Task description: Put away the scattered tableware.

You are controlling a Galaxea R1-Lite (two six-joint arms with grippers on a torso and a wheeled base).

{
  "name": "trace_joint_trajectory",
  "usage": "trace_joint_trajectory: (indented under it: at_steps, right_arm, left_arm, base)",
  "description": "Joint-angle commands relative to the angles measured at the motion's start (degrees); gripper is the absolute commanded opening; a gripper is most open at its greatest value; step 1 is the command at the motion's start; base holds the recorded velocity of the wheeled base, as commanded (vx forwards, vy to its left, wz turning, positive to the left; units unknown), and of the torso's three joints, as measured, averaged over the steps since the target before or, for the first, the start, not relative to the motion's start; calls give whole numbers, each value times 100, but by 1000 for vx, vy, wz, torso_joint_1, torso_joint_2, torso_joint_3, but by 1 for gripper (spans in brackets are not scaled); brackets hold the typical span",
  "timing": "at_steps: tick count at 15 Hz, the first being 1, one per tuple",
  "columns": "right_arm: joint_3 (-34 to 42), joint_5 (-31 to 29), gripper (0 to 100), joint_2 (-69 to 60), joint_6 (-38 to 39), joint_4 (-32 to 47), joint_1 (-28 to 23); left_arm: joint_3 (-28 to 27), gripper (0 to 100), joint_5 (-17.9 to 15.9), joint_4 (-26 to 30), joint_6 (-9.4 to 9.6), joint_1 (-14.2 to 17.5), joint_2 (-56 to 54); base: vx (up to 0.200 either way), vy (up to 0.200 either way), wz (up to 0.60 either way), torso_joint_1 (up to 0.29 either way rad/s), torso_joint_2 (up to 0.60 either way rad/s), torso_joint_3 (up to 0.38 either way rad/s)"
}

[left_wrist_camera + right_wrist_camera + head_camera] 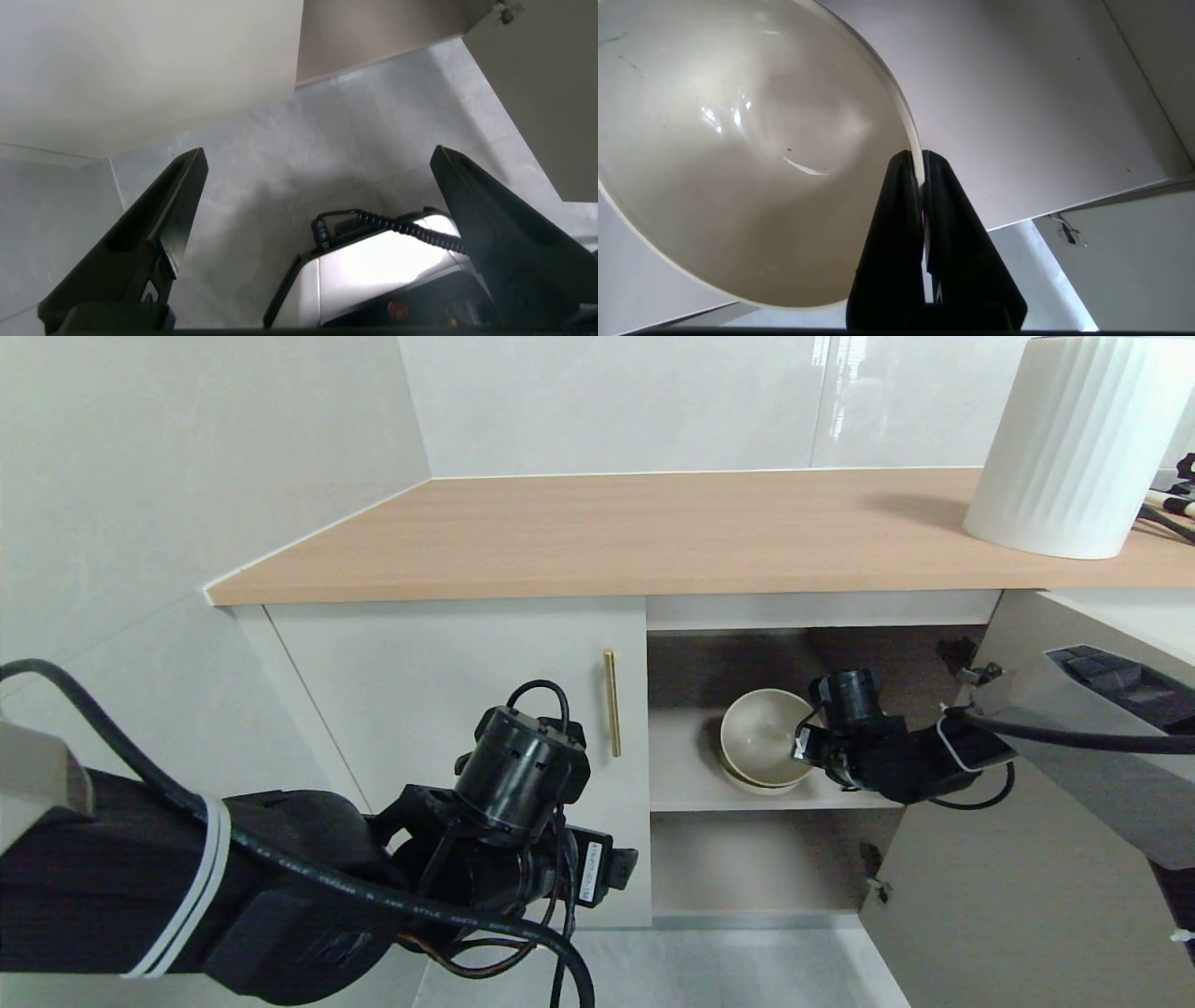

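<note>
1. Left gripper [322, 243]: it hangs low in front of the closed cabinet door [448, 728], above the floor. The fingers [140, 252] are spread wide, with nothing between them.
2. Cabinet: the closed door carries an upright brass handle [611, 702] at its right edge. The wooden countertop [607, 532] runs across the top.
3. Open compartment: right of the handle, a pale shelf [686, 789] is exposed.
4. Bowl [761, 733]: it sits inside the compartment over the shelf, tilted so that its hollow faces outward. A second bowl [747, 784] lies on the shelf directly beneath. Contact between the two cannot be determined.
5. Right gripper [805, 739]: it is inside the compartment at the tilted bowl's right rim. The fingers [957, 233] are pressed narrow on that rim, one inside and one outside.
6. Open door [980, 896]: it is swung outward at the right.
7. White ribbed container [1074, 448]: it stands upright on the countertop at the far right.
</note>
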Motion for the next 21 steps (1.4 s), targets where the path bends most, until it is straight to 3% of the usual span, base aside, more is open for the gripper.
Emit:
trace_joint_trajectory:
  at_steps: [1, 5, 6, 13, 17, 19, 21]
  right_arm:
    - [-14, -1, 0, 19, 6, -6, 19]
    - [-14, -1, 0, 28, 6, -6, 54]
    - [-14, -1, 100, 37, 6, -6, 54]
    - [-5, 8, 100, 10, 76, 3, 54]
    - [346, 175, 100, -578, 234, 319, 204]
    - [997, 966, 100, -1484, 313, 644, 406]
    - [1612, 1142, 100, -2547, 270, 1286, 757]
  left_arm:
    - [-5, 100, 1, -1, -1, 0, 9]
    - [-5, 100, 1, -1, -1, 0, 9]
    - [-5, 100, 1, -1, -1, 0, 9]
    - [-5, 100, 1, -1, -1, 0, 18]
    - [-40, 100, -25, -1, -247, 70, -26]
    - [-14, 100, 1, -1, -405, 298, -132]
    - [153, 100, -7, 7, -520, 694, -483]
  base:
    - [0, 0, 0, 0, 0, 0]
    - [0, 0, 0, 0, 0, 0]
    - [0, 0, 0, 0, 0, 0]
    - [0, 0, 0, 0, 0, 0]
    - [0, 0, 0, 0, 0, 0]
    - [0, 0, 0, 0, 0, 0]
    - [0, 0, 0, 0, 0, 0]
